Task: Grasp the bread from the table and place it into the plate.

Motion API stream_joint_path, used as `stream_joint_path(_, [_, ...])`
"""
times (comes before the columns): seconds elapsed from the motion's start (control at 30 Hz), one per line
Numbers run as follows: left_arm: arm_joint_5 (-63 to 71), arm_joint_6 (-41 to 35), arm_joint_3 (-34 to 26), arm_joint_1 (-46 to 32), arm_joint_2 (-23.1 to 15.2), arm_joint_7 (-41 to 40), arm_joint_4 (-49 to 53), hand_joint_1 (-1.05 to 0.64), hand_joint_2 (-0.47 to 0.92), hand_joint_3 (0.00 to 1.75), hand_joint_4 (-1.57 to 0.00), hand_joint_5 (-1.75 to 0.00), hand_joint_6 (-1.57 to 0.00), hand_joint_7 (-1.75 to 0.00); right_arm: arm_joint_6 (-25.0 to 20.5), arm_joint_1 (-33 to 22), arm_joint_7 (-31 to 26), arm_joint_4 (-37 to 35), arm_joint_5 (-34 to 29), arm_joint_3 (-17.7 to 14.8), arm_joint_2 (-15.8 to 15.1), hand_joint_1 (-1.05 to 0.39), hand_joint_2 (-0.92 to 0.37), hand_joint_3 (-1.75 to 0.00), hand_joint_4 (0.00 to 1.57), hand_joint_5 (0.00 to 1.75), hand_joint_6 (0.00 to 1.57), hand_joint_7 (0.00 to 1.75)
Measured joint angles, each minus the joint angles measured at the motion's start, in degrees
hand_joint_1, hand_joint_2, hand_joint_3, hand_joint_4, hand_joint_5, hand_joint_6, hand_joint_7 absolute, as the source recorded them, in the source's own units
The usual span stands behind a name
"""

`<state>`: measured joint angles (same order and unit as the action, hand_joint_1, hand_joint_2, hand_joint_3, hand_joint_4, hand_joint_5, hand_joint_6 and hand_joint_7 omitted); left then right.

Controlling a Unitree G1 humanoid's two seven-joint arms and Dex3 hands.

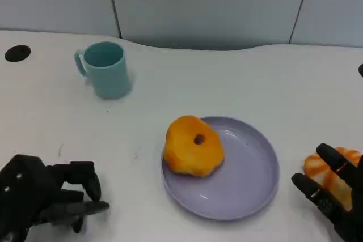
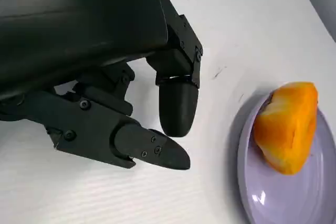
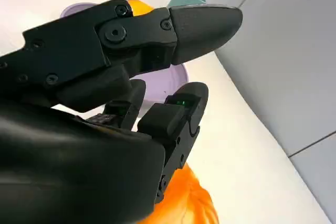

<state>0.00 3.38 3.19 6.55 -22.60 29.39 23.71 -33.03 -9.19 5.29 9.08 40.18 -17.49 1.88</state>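
The robot's right hand (image 1: 334,194) is open over an orange bread (image 1: 330,175) on the table just outside the purple plate (image 1: 249,188), a light, soft loaf best cupped gently by its sides, while its left hand (image 1: 48,196) rests empty, fingers apart.

Left hand (image 1: 48,196): empty, fingers loosely curled and apart, low over the table.
Right hand (image 1: 334,194): fingers open and apart over an orange bread piece.
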Motion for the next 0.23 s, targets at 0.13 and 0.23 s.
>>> stream_joint_path(0.13, [1.2, 0.8, 0.9, 0.8, -0.4, 0.0, 0.7, -0.47, 0.86, 0.04, -0.79, -1.75, -0.67, -1.75, 0.0, 0.1, -0.1, 0.0, -0.3, 0.0, 0.0, -0.38, -0.92, -0.25, 0.53, 0.77, 0.82, 0.03])
stream_joint_path(0.23, [1.7, -0.1, 1.3, 1.3, -0.4, 0.0, 0.5, -0.45, 0.85, 0.04, -0.79, -1.75, -0.67, -1.75, 0.0, 0.2, -0.2, 0.0, -0.3, 0.0, 0.0, -0.37, -0.92, -0.26, 0.52, 0.77, 0.81, 0.03])
